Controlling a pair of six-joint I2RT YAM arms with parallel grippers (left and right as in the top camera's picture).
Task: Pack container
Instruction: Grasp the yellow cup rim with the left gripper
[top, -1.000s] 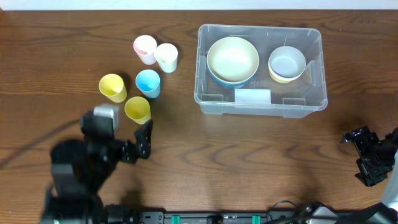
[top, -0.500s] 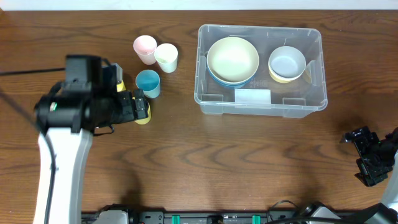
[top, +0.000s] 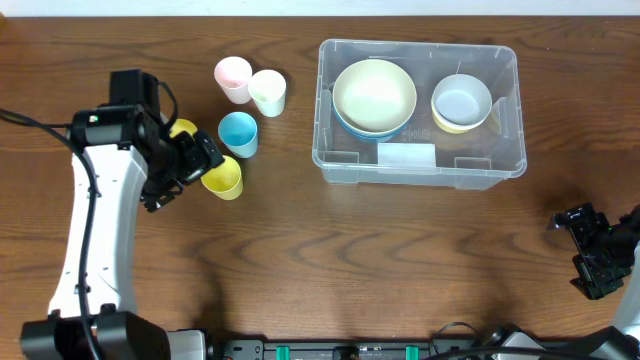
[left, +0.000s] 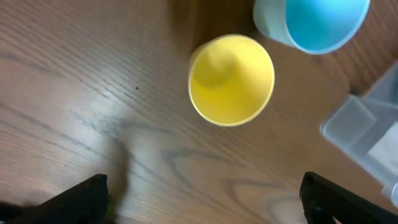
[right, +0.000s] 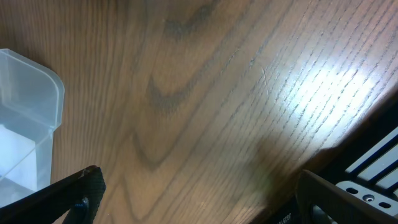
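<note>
- Container (top: 480, 172): back-right part of tabletop (top: 400, 260), near back edge. Inside I see 2 bowl stacks: cream bowl stack (top: 374, 95) at left, small bowl stack (top: 461, 102) at right.
- Yellow cup (top: 222, 177) and blue cup (top: 238, 133): upright, left of container, apart from it.
- L gripper (top: 190, 160): jaws spread, nothing held, just beside yellow cup.
- R gripper (top: 590, 255): jaws spread, empty, by front-right corner.

I have the container (top: 505, 150) far and right of centre on the table (top: 330, 260). In it, the larger bowl stack (top: 374, 96) sits left and the smaller bowl stack (top: 461, 102) right. Left of the container stand five cups. The first cup (top: 233, 78) and second cup (top: 267, 91) stand farthest, just beside each other. The third cup (top: 238, 133) is nearer, the fourth cup (top: 222, 178) nearest, and the fifth cup (top: 182, 128) is leftmost.
</note>
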